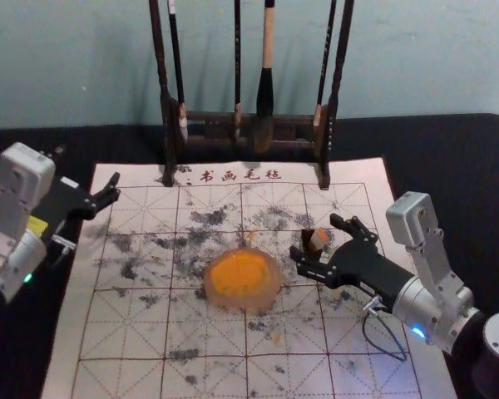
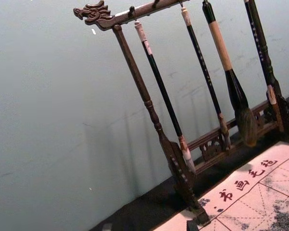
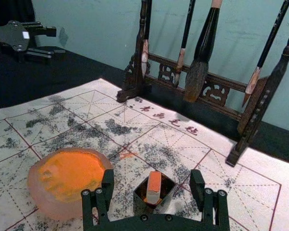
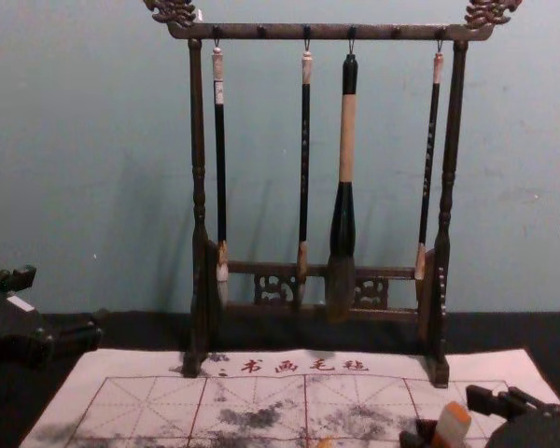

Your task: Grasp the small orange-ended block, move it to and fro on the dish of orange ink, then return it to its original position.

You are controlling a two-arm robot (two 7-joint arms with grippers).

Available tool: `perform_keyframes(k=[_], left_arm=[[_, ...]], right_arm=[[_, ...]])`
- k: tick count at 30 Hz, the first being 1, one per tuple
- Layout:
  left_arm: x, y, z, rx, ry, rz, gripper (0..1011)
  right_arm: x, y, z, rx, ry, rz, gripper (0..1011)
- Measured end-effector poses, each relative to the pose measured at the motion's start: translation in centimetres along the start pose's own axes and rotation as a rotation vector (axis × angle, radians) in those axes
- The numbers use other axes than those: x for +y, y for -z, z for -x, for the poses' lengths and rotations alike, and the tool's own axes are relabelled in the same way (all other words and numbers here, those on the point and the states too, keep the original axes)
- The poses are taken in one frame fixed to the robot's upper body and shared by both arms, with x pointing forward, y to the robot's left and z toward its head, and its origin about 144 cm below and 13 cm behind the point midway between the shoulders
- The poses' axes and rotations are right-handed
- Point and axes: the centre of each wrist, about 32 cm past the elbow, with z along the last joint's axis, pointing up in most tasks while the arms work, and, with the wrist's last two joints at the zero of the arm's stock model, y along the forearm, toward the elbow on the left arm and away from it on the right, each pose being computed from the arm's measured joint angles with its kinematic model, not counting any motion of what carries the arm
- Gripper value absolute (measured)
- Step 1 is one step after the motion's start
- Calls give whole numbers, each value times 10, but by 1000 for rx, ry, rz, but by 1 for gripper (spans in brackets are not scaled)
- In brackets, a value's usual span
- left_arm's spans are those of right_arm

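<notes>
Apparently nothing done: right tool [image 1: 314,236], centre-right, spread around orange-ended block [image 3: 154,186]; grasp, inking, return remain; left tool [image 4: 65,301] idle, left edge

Note the dark wooden rack [image 2: 148,103], carved with a dragon head at its left end, and the four brushes [image 2: 236,91] hanging from it, the thickest second from the right. Compare the pale wall [image 2: 62,120] on the far side with the gridded, lettered, ink-smudged mat [image 2: 233,209] on the near side.
</notes>
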Motion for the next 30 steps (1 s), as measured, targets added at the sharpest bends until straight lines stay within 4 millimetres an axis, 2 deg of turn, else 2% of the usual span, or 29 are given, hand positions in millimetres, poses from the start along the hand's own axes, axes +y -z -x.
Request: perform_keyframes(k=[3, 11, 12, 15, 18, 25, 26, 28, 30], left_arm=[[0, 0, 0, 0, 0, 0, 1001], [0, 0, 0, 0, 0, 0, 1001], [0, 0, 0, 0, 0, 0, 1001], [0, 0, 0, 0, 0, 0, 1001], [0, 0, 0, 0, 0, 0, 1001], [0, 0, 0, 0, 0, 0, 1001], [0, 0, 0, 0, 0, 0, 1001], [0, 0, 0, 0, 0, 0, 1001], [0, 0, 0, 0, 0, 0, 1001]], right_arm=[[0, 0, 0, 0, 0, 0, 996], [0, 0, 0, 2, -1, -1, 816], [0, 0, 0, 2, -1, -1, 762], [0, 0, 0, 2, -1, -1, 706], [0, 0, 0, 2, 0, -1, 567], [0, 0, 0, 2, 0, -1, 387], [0, 0, 0, 3, 0, -1, 321], [0, 0, 0, 3, 0, -1, 277], [0, 0, 0, 3, 1, -2, 189]])
